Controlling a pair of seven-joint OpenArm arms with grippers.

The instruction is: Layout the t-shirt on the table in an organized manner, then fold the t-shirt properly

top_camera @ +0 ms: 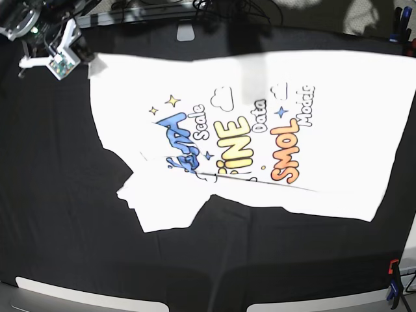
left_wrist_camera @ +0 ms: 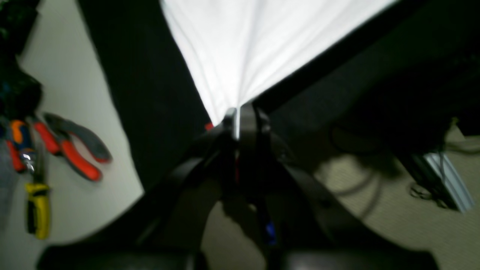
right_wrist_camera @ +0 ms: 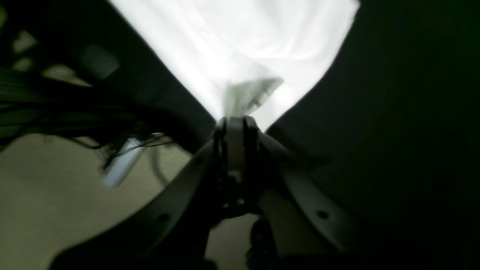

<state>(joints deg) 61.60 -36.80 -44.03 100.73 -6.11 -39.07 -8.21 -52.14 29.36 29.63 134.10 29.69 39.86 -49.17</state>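
T-shirt (top_camera: pixel 260 130), white wrinkled cloth, print up, spans the black-draped table (top_camera: pixel 58 227); we see left gripper (left_wrist_camera: pixel 238 114) clenched on a hem corner and right gripper on the shoulder end.

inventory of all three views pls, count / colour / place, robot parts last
t-shirt: 1, white with blue, yellow and orange print facing up, held stretched over the table
table: 1, black cloth cover, fills the base view
clamp: 1, orange and blue, table edge at lower right of base view
pliers: 1 pair, red and grey handles, on the pale surface at left of the left wrist view
yellow-handled tool: 1, yellow and black, below the pliers; too blurred to name
cables: several, dark, beyond the table's far edge
left tool: 1, black, shut on a t-shirt corner
right tool: 1, grey and black, shut on a t-shirt corner
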